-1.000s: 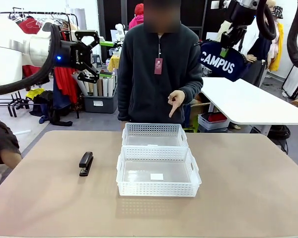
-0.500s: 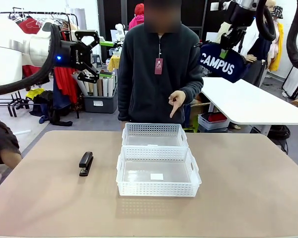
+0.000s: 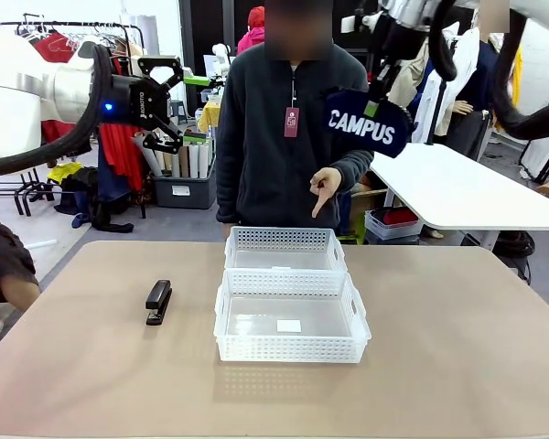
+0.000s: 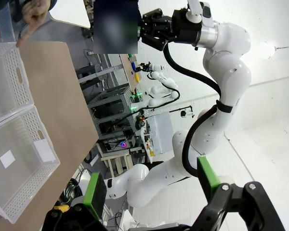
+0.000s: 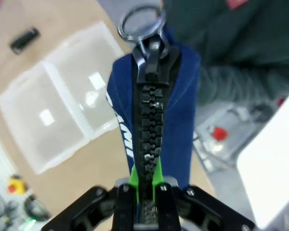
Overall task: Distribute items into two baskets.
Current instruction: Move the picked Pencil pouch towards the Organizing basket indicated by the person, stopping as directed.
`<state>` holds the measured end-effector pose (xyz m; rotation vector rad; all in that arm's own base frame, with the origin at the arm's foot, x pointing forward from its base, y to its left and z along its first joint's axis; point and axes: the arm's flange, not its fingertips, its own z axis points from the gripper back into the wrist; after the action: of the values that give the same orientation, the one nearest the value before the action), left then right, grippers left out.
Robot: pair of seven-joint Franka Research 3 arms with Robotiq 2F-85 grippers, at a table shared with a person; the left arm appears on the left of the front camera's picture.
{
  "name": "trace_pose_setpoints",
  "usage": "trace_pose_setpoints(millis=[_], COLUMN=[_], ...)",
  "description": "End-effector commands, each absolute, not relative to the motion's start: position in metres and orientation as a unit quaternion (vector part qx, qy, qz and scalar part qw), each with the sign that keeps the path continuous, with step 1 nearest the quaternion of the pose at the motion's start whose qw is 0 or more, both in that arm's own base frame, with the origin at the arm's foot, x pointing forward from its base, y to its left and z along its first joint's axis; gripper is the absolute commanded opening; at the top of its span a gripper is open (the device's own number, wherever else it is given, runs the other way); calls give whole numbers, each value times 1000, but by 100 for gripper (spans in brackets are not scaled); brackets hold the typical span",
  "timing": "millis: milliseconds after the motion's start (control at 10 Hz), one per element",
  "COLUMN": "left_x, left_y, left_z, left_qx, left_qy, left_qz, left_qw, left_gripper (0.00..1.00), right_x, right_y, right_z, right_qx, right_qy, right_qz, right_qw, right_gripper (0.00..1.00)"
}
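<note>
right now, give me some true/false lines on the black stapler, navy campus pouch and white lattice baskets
The small black desk stapler lies in the near white lattice plastic basket. False: it lies on the table, left of that basket.
The right claw is shut on the navy-blue soft zip pouch, aloft. True.
The left claw is open. True.
The person's hand points upward. False: it points down, toward the far matching basket.

From the robot's edge of the table [image 3: 457, 366], the front camera faces across it at the person [image 3: 288, 137]. The left wrist camera hangs high and rolled sideways, well off from the two baskets [image 4: 19, 178]. The right wrist camera looks steeply down, close along the zip of the CAMPUS pouch [image 5: 180, 106]. All three views take in both baskets.
</note>
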<state>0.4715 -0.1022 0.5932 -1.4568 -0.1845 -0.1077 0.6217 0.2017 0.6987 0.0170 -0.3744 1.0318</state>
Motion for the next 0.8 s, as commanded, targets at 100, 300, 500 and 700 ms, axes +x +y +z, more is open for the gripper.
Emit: trace_pose_setpoints(millis=[100, 300, 500, 700], left_x=[471, 471, 471, 471], left_y=[-102, -102, -102, -102], left_z=[595, 595, 595, 595], left_qx=[-664, -664, -664, -664], left_qy=[-87, -87, -87, -87], left_qz=[-49, -49, -49, -49], left_qw=[741, 741, 741, 741], left_gripper=[100, 100, 100, 100], right_x=[639, 645, 646, 649], right_y=[240, 260, 280, 295], right_z=[709, 702, 691, 676], right_qx=[-36, -31, -32, -30], right_qy=[-192, -185, -168, -156], right_qz=[588, 631, 660, 668], right_qw=[785, 753, 732, 727], right_gripper=[0, 0, 0, 0])
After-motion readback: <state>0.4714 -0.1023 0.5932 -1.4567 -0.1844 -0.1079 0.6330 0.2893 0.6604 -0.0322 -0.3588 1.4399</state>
